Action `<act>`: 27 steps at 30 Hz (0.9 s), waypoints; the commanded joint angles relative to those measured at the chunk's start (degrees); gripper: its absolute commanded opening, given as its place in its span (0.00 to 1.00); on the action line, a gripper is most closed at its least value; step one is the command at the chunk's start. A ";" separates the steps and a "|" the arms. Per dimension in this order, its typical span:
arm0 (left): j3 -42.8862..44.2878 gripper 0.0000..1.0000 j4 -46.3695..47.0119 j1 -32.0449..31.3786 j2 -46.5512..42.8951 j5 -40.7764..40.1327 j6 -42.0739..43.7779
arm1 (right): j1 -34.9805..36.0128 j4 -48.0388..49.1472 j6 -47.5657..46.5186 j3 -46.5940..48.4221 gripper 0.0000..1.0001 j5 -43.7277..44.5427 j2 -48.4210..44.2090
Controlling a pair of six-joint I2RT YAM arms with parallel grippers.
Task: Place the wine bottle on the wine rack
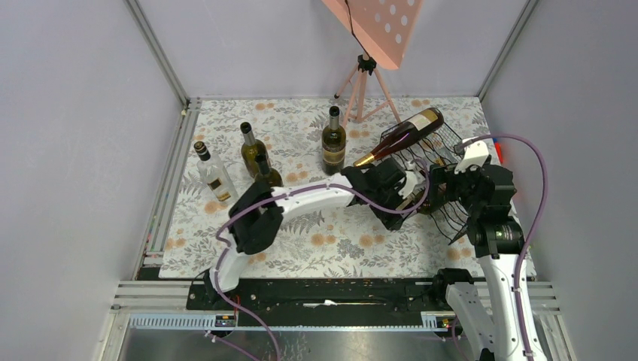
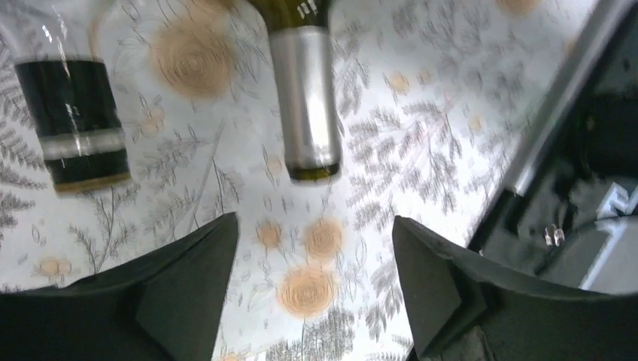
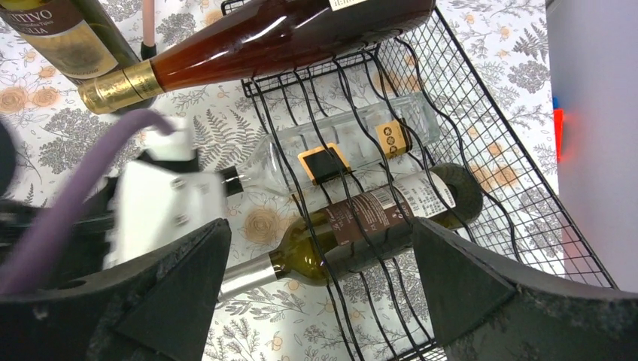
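The dark green glass wine bottle (image 3: 369, 222) lies on its side in a low cradle of the black thin-wire rack (image 3: 459, 83). Its base points toward the mesh back, and its silver-foiled neck sticks out over the floral-patterned tablecloth (image 1: 323, 244). A dark label with pale print wraps its body, with a white strip nearer the base. A clear glass bottle (image 3: 338, 147) with a square black-and-orange label lies in the neighbouring cradle. An amber-brown bottle (image 3: 286, 34) with a gold foil neck rests tilted across the top tier. The rack stands at the right side of the table. The left gripper (image 2: 314, 222) hangs just past the end of the silver neck, its jaws spread with nothing between them. The right gripper (image 3: 320, 233) faces the rack's open front, jaws wide and holding nothing. Several other bottles (image 1: 333, 143) stand upright on the cloth toward the left and middle.
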 commanded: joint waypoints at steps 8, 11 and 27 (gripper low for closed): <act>-13.49 0.81 -3.81 -1.19 -25.96 -1.99 21.11 | 0.59 0.06 0.24 -0.09 0.98 -4.64 0.34; -14.90 0.82 -6.87 -1.06 -31.25 -6.36 24.26 | 0.58 0.02 0.09 0.04 0.98 -4.92 0.48; -11.44 0.91 -15.85 14.57 -53.44 -23.35 22.31 | 0.58 -0.61 -3.32 -0.77 0.98 -11.60 2.81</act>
